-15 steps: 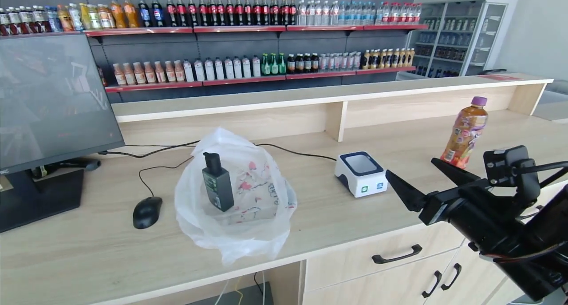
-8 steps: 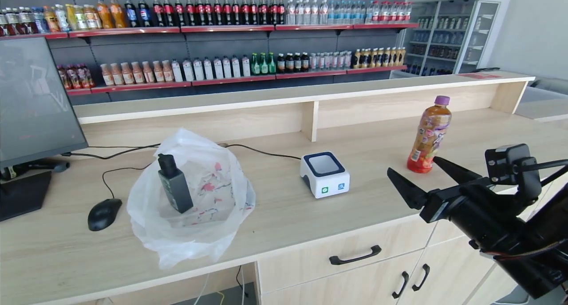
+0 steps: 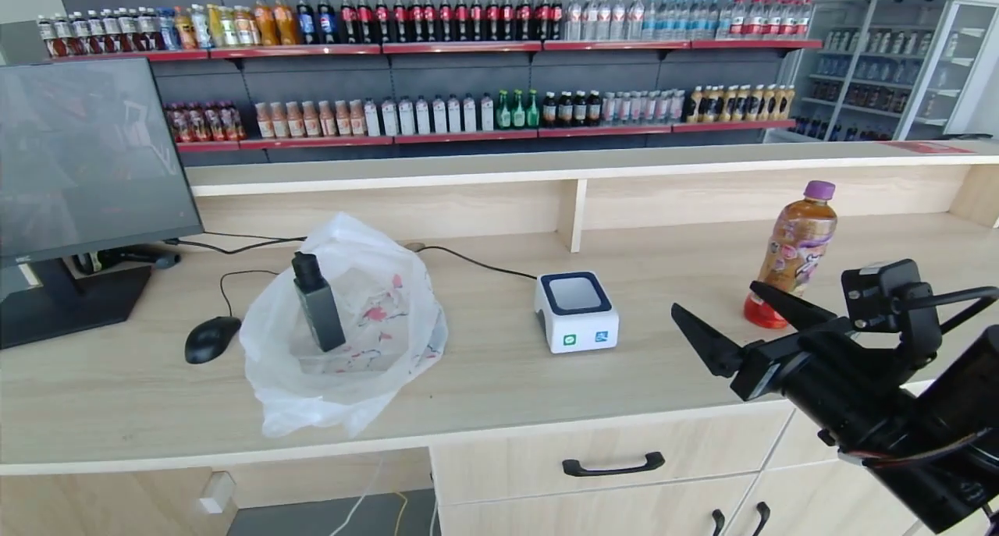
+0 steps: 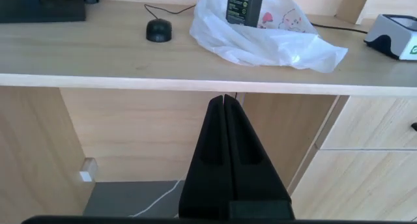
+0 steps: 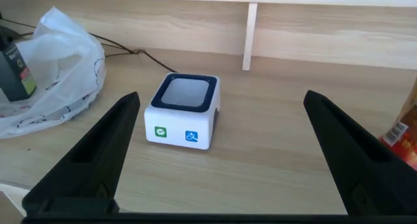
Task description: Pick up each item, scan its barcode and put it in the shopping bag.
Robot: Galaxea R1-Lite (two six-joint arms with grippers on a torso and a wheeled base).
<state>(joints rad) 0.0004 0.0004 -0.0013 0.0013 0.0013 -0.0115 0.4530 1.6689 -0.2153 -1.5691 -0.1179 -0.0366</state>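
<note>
An orange drink bottle [image 3: 795, 247] with a purple cap stands upright on the wooden counter [image 3: 499, 364] at the right; its label edge [image 5: 401, 136] shows in the right wrist view. My right gripper [image 3: 730, 321] hovers open just in front of and left of it, holding nothing. The white barcode scanner [image 3: 577, 311] [image 5: 182, 111] sits mid-counter. A translucent shopping bag [image 3: 347, 333] [image 4: 267, 28] [image 5: 49, 71] holds a dark green bottle [image 3: 318, 302] [image 4: 243, 6]. My left gripper [image 4: 225, 107] is shut, below the counter's front edge.
A black mouse [image 3: 211, 339] [image 4: 158, 30] and a monitor [image 3: 86, 161] stand at the counter's left, with cables behind the bag. A raised shelf [image 3: 577, 165] runs along the back. Drawers with black handles [image 3: 613, 467] are under the counter.
The head camera has shifted, so the whole scene slid. The right gripper now sits closer to the orange bottle, its far finger overlapping the bottle's base.
</note>
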